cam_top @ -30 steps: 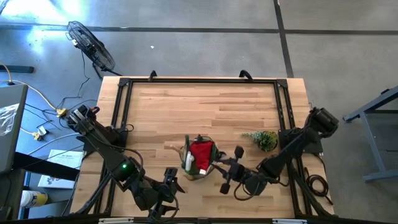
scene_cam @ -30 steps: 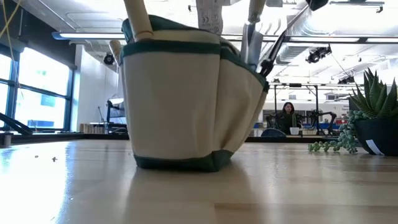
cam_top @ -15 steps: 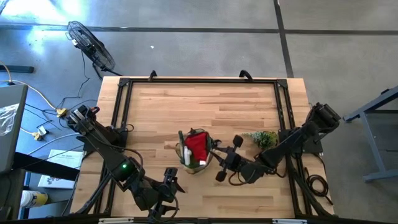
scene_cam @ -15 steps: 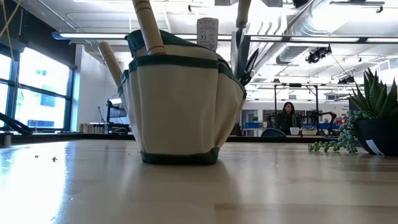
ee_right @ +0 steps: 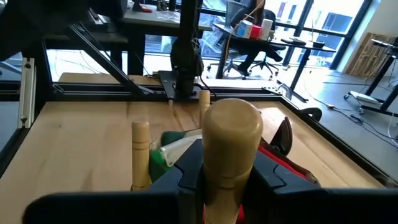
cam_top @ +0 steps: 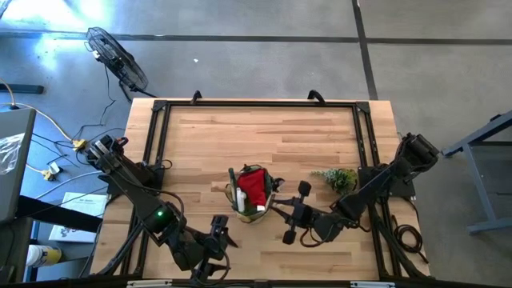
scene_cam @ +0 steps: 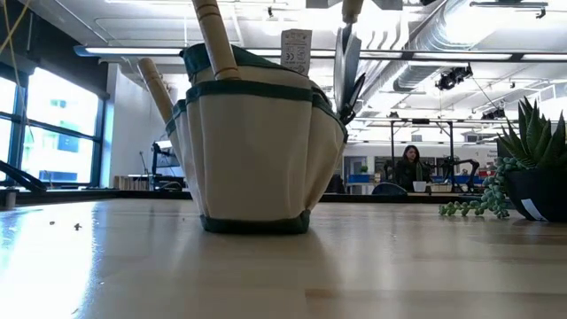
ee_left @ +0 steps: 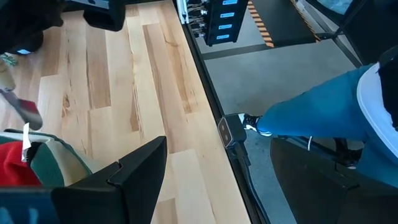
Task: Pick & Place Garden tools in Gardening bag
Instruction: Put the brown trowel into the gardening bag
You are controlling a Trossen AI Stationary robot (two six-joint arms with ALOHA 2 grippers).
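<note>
- While the left arm waits at the near-left corner of the table (cam_top: 320, 128), we see its left gripper (cam_top: 214, 240) parked with fingers spread and nothing between them (well apart from the bag).
- We see the gardening bag (cam_top: 250, 200) upright near the table's middle, toward the near edge; low view shows its cream side and green trim (scene_cam: 257, 151).
- We count the red glove bundle (cam_top: 253, 189) stuffed in the top of the bag, with a small green-and-white item (cam_top: 241, 202) beside it.
- We see two wooden handles (scene_cam: 213, 40) sticking up out of the bag in the low view, one upright-ish, one (scene_cam: 156, 84) tilted out to the left side of that picture.
- Right gripper (cam_top: 278, 210) sits just beside the bag's rim on its right side; we see it clamped on a wooden-handled tool (ee_right: 231, 146), handle end pointing at the wrist camera, fingers tight on both sides.
- Low view shows that tool's metal blade (scene_cam: 347, 62) hanging down into the bag's right side, next to the black pruning shears (scene_cam: 356, 93) poking out.
- Right wrist view also catches two more handle tips (ee_right: 140, 155) in the bag (second one (ee_right: 204, 99) farther off).
- Potted plant (cam_top: 339, 178) stands to the right of the bag, clear of it.
- A person (scene_cam: 410, 168) sits far back in the room; a blue trouser leg (ee_left: 323, 112) shows off the table edge in the left wrist view.
</note>
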